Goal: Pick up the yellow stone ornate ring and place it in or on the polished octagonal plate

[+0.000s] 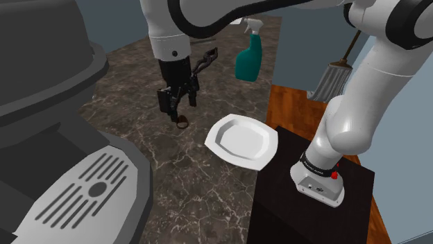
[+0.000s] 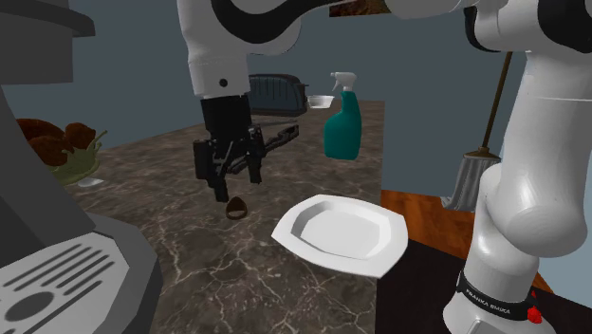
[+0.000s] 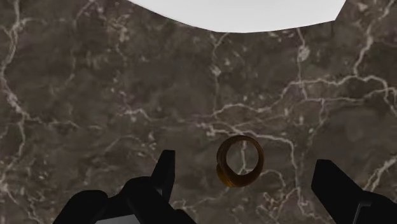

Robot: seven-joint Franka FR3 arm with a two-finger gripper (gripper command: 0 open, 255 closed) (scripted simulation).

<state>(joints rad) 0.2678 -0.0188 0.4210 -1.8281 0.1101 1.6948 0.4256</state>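
Observation:
A small brownish-gold ring lies on the dark marble counter, a short way to the shoulder view's left of the white octagonal plate. My black gripper hangs just above the ring, pointing down, its fingers open. In the second exterior view the gripper hovers over the ring, with the plate lying empty to its right. Seen from the wrist, the ring sits between the spread fingers of the gripper, nearer one finger and touching neither. The plate lies beyond it.
A teal spray bottle stands at the back of the counter, with a dark toaster behind it. A grey coffee machine fills the near left. A bowl sits far left. A broom leans past the counter's edge.

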